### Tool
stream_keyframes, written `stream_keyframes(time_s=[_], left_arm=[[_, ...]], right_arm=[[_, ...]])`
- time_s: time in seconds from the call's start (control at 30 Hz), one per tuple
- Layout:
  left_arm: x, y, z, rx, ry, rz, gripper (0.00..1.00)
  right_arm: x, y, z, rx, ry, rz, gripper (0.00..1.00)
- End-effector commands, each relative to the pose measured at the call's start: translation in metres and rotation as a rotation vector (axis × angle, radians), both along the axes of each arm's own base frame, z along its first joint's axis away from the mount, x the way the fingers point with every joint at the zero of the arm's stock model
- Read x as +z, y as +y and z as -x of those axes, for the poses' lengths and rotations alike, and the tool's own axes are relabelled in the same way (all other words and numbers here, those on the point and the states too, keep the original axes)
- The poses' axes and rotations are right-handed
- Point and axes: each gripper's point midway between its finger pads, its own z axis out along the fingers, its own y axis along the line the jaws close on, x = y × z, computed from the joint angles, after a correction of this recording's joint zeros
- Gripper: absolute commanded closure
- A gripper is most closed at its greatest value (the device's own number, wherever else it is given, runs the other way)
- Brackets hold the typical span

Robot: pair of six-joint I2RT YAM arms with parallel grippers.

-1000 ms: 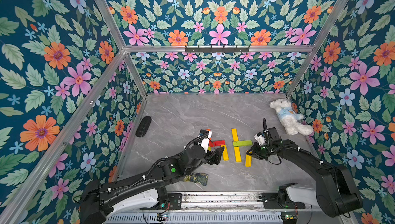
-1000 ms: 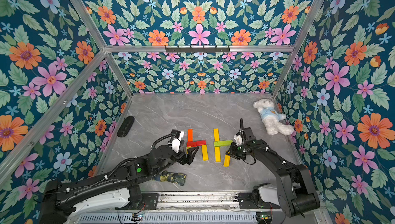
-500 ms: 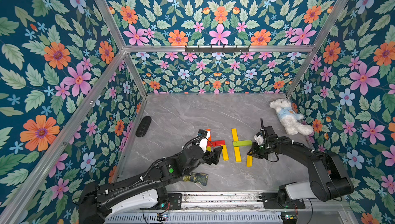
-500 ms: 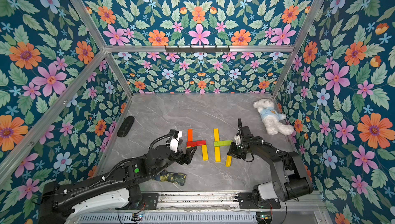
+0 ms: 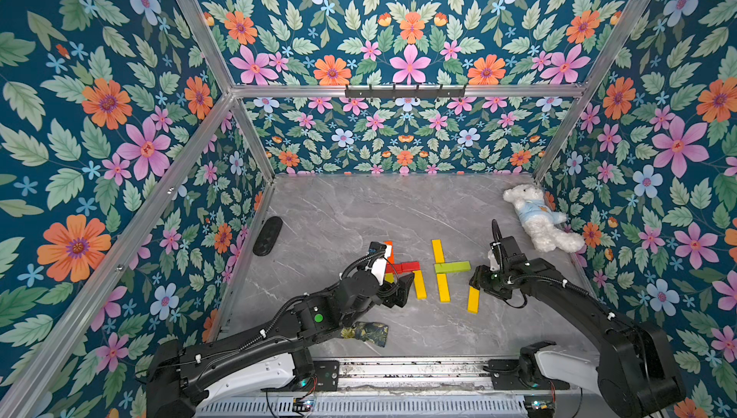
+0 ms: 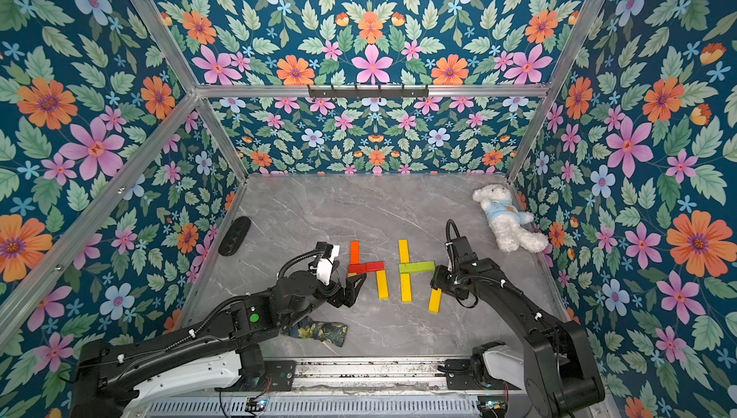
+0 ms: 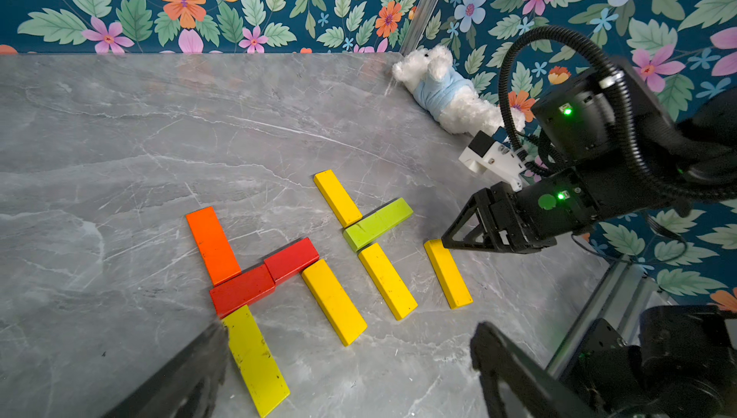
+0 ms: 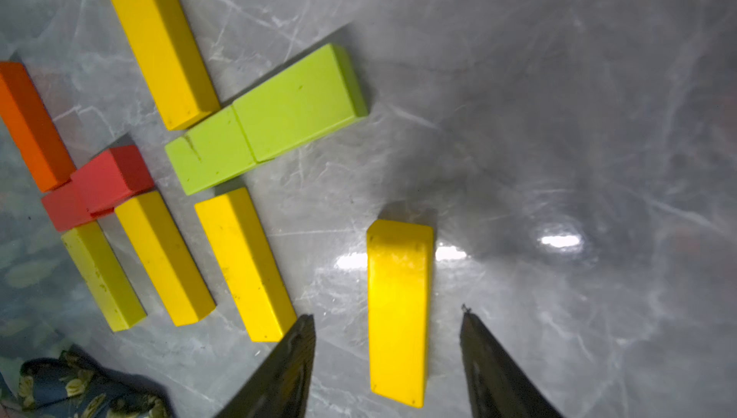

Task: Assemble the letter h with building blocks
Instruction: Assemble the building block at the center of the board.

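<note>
The building blocks lie flat on the grey table. To the left, an orange bar, two red bars and two yellow bars form one group. Beside it, a yellow bar, a lime green pair and another yellow bar form a second group. A lone yellow bar lies to their right. My right gripper is open around its far end, with a gap on each side. My left gripper stands wide open over the left group, holding nothing.
A white stuffed bear lies at the back right against the wall. A black oval object rests by the left wall. A dark floral cloth lies near the front rail, under my left arm. Floral walls close in three sides.
My right gripper has opened and let go of the lone yellow bar, which now rests on the table. The left arm has barely moved.
</note>
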Motion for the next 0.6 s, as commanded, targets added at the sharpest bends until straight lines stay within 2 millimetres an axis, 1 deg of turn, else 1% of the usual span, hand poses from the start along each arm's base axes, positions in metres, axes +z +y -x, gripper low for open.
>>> stream_keyframes(time_s=[0.0, 0.13, 0.3, 0.47, 0.57], left_arm=[[0.003, 0.002, -0.004, 0.025, -0.009, 0.012, 0.02], [0.005, 0.004, -0.004, 0.036, -0.013, 0.021, 0.01], [0.005, 0.006, -0.005, 0.048, -0.010, 0.015, 0.01], [0.005, 0.008, -0.006, 0.058, -0.010, 0.017, 0.00], [0.006, 0.008, -0.006, 0.058, -0.013, 0.016, 0.01]], right_arm=[[-0.006, -0.004, 0.012, -0.024, 0.039, 0.086, 0.38], [-0.017, -0.004, 0.016, -0.024, 0.064, 0.128, 0.35], [-0.030, -0.004, 0.024, 0.008, 0.113, 0.187, 0.36], [-0.036, 0.001, 0.027, 0.025, 0.113, 0.176, 0.41], [-0.038, 0.002, 0.026, 0.034, 0.119, 0.179, 0.50]])
